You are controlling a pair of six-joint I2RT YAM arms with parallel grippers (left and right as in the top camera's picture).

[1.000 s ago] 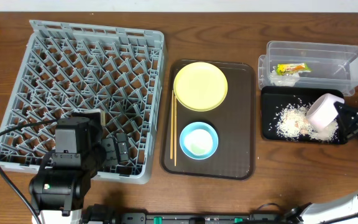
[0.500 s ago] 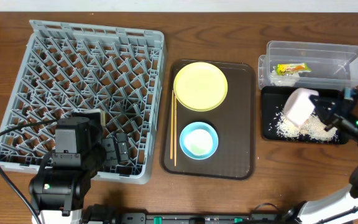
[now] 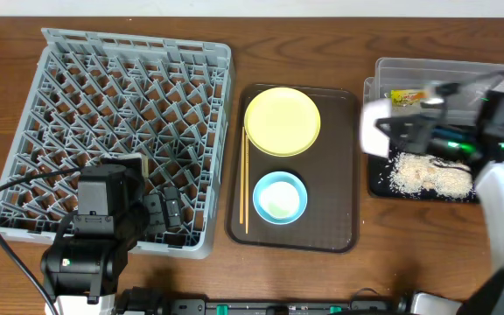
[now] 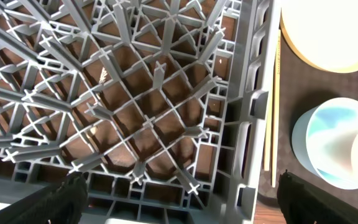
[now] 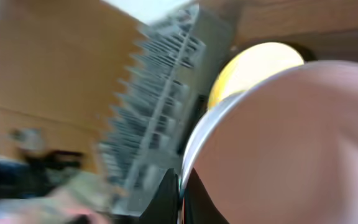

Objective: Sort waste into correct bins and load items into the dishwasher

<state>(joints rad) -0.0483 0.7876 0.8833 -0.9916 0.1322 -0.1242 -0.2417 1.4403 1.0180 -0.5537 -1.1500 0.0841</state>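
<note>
My right gripper [image 3: 390,129] is shut on the rim of the small white bowl [image 3: 376,125], held above the gap between the brown tray and the black tray; the bowl fills the right wrist view [image 5: 278,143], blurred. Rice grains [image 3: 427,172] lie in the black tray [image 3: 377,179]. The snack wrapper [image 3: 407,97] lies in the clear tub [image 3: 440,72]. The yellow plate [image 3: 282,121], light-blue bowl [image 3: 279,198] and chopsticks [image 3: 244,179] rest on the brown tray [image 3: 335,210]. My left gripper [image 4: 179,199] is open over the grey rack's [image 3: 129,122] front right corner.
The left arm's base [image 3: 90,245] stands at the rack's front edge with a black cable looping left. In the left wrist view the rack wall [image 4: 244,124], chopsticks [image 4: 273,106] and blue bowl [image 4: 337,140] sit close together.
My right gripper has carried the white bowl from over the black tray leftward, to the tray's left edge, leaving the rice in the black tray. The left arm has not moved.
</note>
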